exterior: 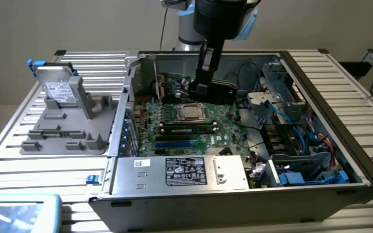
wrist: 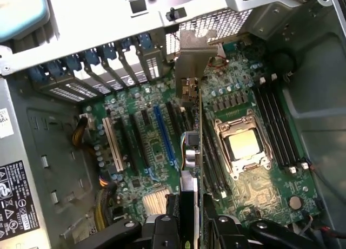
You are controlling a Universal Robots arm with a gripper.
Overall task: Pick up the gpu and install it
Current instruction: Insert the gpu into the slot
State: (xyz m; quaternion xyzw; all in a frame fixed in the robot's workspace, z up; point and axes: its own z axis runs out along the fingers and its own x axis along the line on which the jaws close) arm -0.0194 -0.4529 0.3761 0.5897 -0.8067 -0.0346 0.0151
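Exterior view: the gripper (exterior: 199,90) reaches down into the open computer case (exterior: 332,94) near its far edge. It is clamped on the graphics card (exterior: 173,79), which hangs above the motherboard (exterior: 173,119). The card's bracket end points toward the case wall on the exterior view's left.

Wrist view: the fingers (wrist: 172,219) pinch the card edge-on. Its silver bracket (wrist: 192,48) sits just beside the slotted rear wall (wrist: 97,21). The card lies over the board between the blue slot (wrist: 164,138) and the processor socket (wrist: 243,146).

The step appears to be lining the card up, since it does not look seated. Seating, I judge, calls for its lower edge squared over a slot and the bracket meeting a rear opening.
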